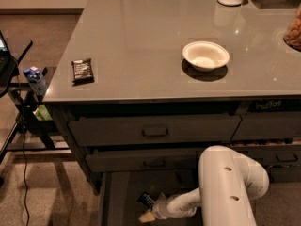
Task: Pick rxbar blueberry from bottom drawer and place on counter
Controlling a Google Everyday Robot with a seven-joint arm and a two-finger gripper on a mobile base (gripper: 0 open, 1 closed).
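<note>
Your gripper [149,214] sits low inside the open bottom drawer [117,197], at the end of the one white arm [230,187]; it is mostly open, but you cannot tell whether it is closing. One rxbar [146,199] lies on the drawer floor just beside the gripper, on its cabinet side; contact is unclear. Two upper drawers [155,130] sit above. The counter [141,27] holds one black bar [82,70] near its left edge and one white bowl [206,55].

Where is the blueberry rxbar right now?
Low in the camera view, left of centre: the small dark-wrapped rxbar blueberry sits in the open dark bottom drawer, right beside the gripper.
</note>
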